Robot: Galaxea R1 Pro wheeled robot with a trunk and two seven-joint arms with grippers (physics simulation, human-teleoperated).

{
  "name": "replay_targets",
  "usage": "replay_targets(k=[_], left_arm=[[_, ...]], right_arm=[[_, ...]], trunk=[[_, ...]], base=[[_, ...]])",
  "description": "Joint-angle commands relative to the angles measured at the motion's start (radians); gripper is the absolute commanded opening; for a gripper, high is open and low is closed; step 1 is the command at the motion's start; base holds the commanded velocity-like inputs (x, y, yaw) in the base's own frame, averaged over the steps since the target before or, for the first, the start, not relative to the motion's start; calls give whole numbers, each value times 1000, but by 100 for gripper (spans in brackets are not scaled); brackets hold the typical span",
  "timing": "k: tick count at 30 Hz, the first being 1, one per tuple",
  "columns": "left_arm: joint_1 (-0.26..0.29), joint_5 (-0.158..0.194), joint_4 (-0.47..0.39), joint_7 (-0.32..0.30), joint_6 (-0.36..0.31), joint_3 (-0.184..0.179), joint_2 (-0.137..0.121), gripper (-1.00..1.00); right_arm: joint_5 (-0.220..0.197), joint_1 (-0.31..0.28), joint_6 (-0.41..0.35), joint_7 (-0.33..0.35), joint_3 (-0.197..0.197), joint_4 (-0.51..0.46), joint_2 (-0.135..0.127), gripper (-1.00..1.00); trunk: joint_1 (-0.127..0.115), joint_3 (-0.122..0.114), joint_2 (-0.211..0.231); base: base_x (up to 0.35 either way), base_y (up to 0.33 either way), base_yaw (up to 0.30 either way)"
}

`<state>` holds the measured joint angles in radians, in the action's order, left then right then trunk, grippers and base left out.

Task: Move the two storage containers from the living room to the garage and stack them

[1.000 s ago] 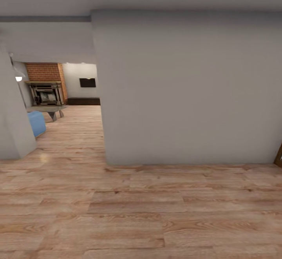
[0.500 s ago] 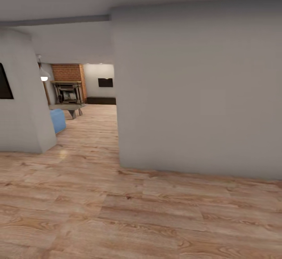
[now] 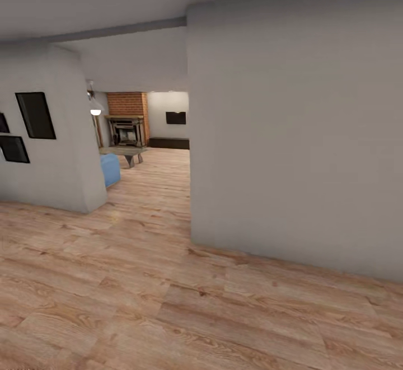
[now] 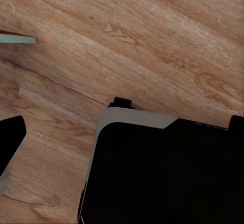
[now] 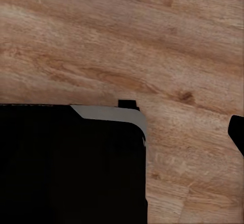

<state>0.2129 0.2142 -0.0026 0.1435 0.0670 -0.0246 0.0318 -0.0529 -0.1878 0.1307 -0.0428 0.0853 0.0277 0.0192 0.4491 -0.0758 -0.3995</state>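
Left wrist view shows dark finger parts over wood plank floor (image 4: 168, 36) above the robot's base (image 4: 162, 178); whether either gripper is open cannot be told; ahead, past a grey wall corner (image 3: 191, 191), lies the living room with its fireplace (image 3: 126, 130); no containers visible; cutting the turn tight risks clipping that corner.

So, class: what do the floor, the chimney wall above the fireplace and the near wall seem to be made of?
Floor: wood planks, light sheen; grain, knots and seams show.
Chimney wall: apparently red brick, judging by its orange-red colour; courses blurred.
Near wall: smooth matte grey-white, probably painted plaster.
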Motion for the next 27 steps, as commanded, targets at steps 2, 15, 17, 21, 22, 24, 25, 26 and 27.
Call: replay_targets(k=[2, 15, 17, 21, 22, 24, 25, 26, 27], left_arm=[[1, 7, 1, 2, 4, -3, 0, 100], [1, 7, 1, 2, 4, -3, 0, 100], [1, 7, 1, 2, 4, -3, 0, 100], [1, 8, 1, 2, 4, -3, 0, 100], [1, 8, 1, 2, 4, -3, 0, 100], [1, 8, 1, 2, 4, -3, 0, 100], [1, 8, 1, 2, 4, -3, 0, 100], [1, 8, 1, 2, 4, -3, 0, 100], [1, 8, 1, 2, 4, -3, 0, 100]], right_arm=[[-5, -1, 5, -3, 8, 3, 0, 100], [-11, -1, 7, -4, 8, 3, -4, 100], [-12, -1, 5, -5, 8, 3, -5, 100], [-8, -1, 4, -5, 9, 3, -5, 100], [-7, -1, 3, -5, 10, 3, -5, 100], [-7, -1, 3, -6, 11, 3, -5, 100], [-7, -1, 3, -6, 11, 3, -5, 100], [-7, -1, 3, -6, 11, 3, -5, 100], [-7, -1, 3, -6, 11, 3, -5, 100]], trunk=[[1, 0, -1], [1, 0, -1], [1, 0, -1], [1, 0, -1], [1, 0, -1], [1, 0, -1], [1, 0, -1], [1, 0, -1], [1, 0, -1]], base=[[322, 0, 274], [322, 0, 149], [322, 0, 4], [322, 0, 1], [322, 0, 0], [322, 0, 0], [322, 0, 0], [322, 0, 0], [322, 0, 0]])
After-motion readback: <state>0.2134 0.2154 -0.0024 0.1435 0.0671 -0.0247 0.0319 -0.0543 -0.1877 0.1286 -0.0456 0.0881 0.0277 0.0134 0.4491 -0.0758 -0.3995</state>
